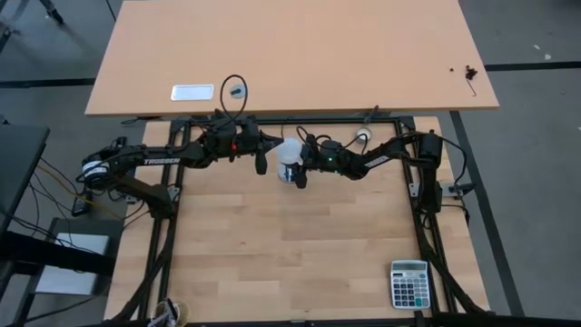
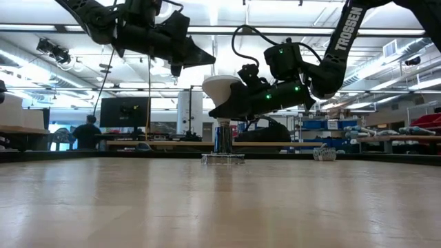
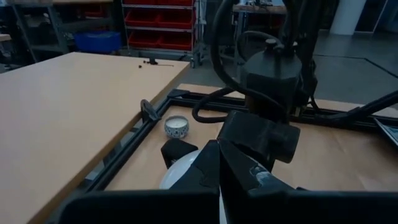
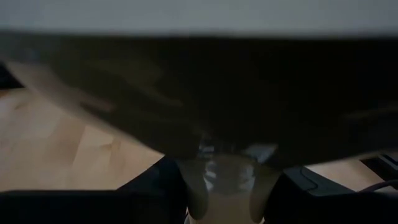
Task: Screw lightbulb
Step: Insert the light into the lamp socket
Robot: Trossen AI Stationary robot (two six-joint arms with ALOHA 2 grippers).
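Two grippers meet near the back edge of the wooden table (image 1: 300, 245), and much of what matters there is hidden. The right wrist view is almost filled by a dark blurred mass, with only a pale narrow neck showing; the left wrist view shows only part of the lightbulb (image 3: 180, 171) behind the left gripper's own fingers.

The lightbulb (image 1: 289, 152) is white, with a wide rounded head tapering down to a narrow neck. In the low view the lightbulb (image 2: 222, 86) hangs clear of the table, directly above a small dark upright socket (image 2: 222, 140) on a clear base. Whether the neck touches the socket cannot be made out.

The right gripper (image 1: 296, 160) has its fingers clamped around the bulb's neck. The left gripper (image 1: 262, 154) sits just beside the bulb, apart from it, jaws shut. A small patterned cup stands near the bulb by the table frame. A calculator (image 1: 409, 283) sits well apart from the bulb.
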